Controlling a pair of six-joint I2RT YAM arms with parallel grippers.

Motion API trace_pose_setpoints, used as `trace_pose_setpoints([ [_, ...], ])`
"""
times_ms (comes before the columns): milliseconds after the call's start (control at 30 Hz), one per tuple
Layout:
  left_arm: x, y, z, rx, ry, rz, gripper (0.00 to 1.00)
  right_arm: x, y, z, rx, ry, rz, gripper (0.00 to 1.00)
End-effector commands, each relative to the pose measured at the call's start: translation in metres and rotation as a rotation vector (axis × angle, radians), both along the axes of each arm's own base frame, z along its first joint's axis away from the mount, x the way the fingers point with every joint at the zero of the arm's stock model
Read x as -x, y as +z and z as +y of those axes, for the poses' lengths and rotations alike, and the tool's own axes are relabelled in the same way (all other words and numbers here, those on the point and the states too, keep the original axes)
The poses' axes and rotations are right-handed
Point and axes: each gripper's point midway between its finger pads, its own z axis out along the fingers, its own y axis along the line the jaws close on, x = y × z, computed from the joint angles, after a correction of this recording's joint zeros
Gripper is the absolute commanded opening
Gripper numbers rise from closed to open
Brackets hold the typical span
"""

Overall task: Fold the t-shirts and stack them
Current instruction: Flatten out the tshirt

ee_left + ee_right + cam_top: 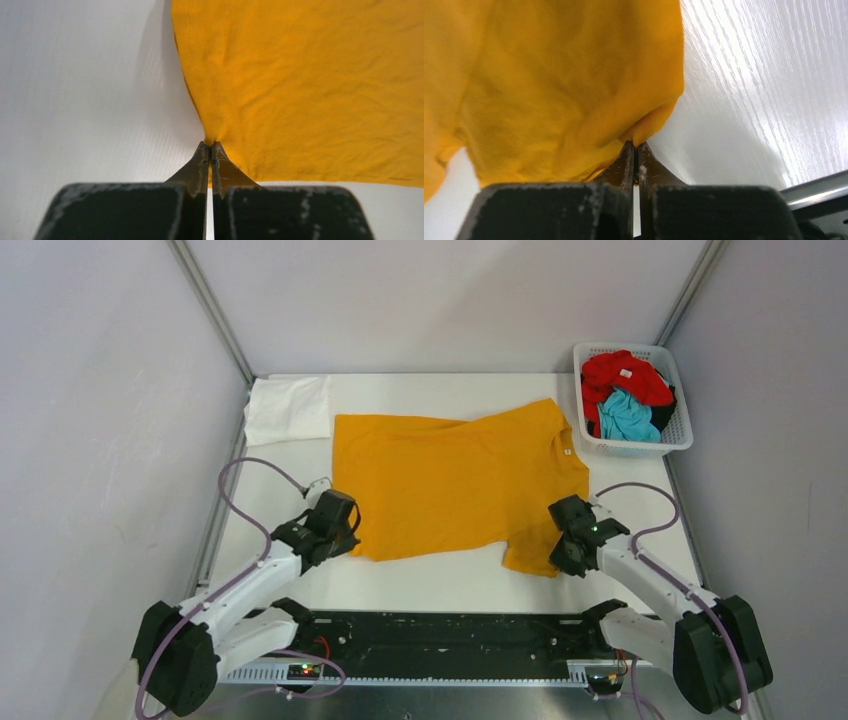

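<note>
Top external view, so: white table (440, 585) boxed in by plain pale grey walls (450, 300) with metal corner posts (212, 315). A black rail (450, 635) runs along the near edge between the two arm bases.

The mustard-orange t-shirt (455, 480) is spread mostly flat across the middle of the table, collar toward the right, a bit rumpled along the far edge. A folded white t-shirt (288, 408) sits at the far-left corner, right next to the orange one's corner. Far right there's a white lattice basket (683, 438) with a red t-shirt (628, 375) and a turquoise t-shirt (628, 418) bunched up inside. Purple cables (238, 490) loop off both arms.

The left gripper (210, 146) is at the orange shirt's near-left corner, jaws pressed together and pinching the edge of the cloth. The right gripper (635, 145) does the same at the near-right sleeve, jaws squeezed on a fold. The cloth fills about the left half of that wrist camera's view, and you plainly see the table past it.
</note>
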Motion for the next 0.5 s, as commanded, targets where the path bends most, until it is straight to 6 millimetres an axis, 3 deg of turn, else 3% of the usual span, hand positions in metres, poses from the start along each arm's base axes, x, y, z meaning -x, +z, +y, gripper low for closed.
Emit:
trace_pose_setpoints([
  [0, -0.016, 0.031, -0.002, 0.019, 0.001, -0.126, 0.0, -0.054, 0.051, 0.004, -0.008, 0.016, -0.272, 0.0],
  [133, -0.034, 0.085, -0.004, 0.076, 0.033, -0.288, 0.0, -0.093, 0.135, 0.003, -0.024, 0.0, -0.583, 0.0],
  [200, -0.043, 0.127, -0.006, 0.123, 0.045, -0.393, 0.0, -0.1, 0.181, -0.004, -0.014, -0.012, -0.72, 0.0],
  [233, -0.044, 0.143, -0.005, 0.142, 0.05, -0.435, 0.0, -0.101, 0.193, -0.009, 0.009, -0.01, -0.751, 0.0],
  [267, -0.047, 0.164, -0.003, 0.149, 0.064, -0.485, 0.0, -0.103, 0.221, -0.011, 0.002, -0.017, -0.818, 0.0],
  [367, -0.049, 0.217, 0.007, 0.168, 0.101, -0.605, 0.0, -0.101, 0.277, -0.017, 0.014, 0.004, -0.95, 0.0],
  [433, -0.047, 0.255, 0.01, 0.193, 0.098, -0.679, 0.0, -0.094, 0.328, -0.024, 0.016, -0.007, -1.069, 0.0],
  [467, -0.044, 0.281, 0.012, 0.205, 0.095, -0.73, 0.0, -0.089, 0.343, -0.028, 0.02, -0.011, -1.107, 0.0],
])
